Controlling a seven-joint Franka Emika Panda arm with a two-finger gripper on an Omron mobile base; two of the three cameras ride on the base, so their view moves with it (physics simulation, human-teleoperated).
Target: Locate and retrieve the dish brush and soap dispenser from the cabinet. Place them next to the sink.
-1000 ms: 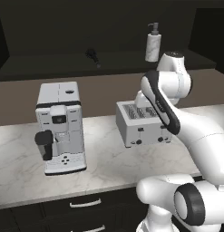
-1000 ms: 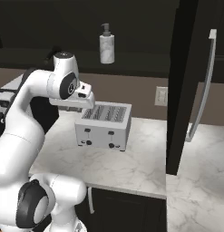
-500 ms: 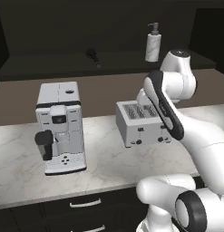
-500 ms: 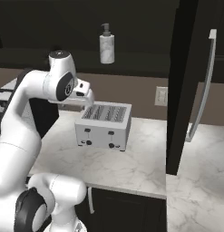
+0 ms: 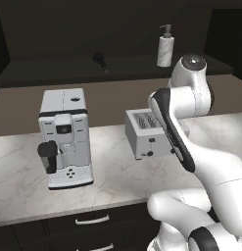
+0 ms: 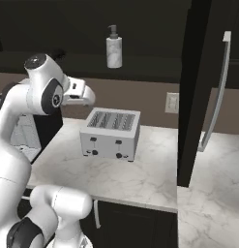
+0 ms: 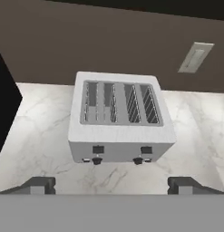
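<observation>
One toaster (image 7: 120,118), one soap dispenser (image 5: 165,46).

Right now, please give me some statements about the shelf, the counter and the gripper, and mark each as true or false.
1. The soap dispenser stands upright on the cabinet shelf. True.
2. The dish brush lies on the counter. False: it lies on the shelf, left of the dispenser.
3. The gripper holds the dispenser. False: its fingers are apart and hold nothing.
4. The toaster has four slots. True.
5. The coffee machine stands on the toaster. False: both stand apart on the counter.
</observation>
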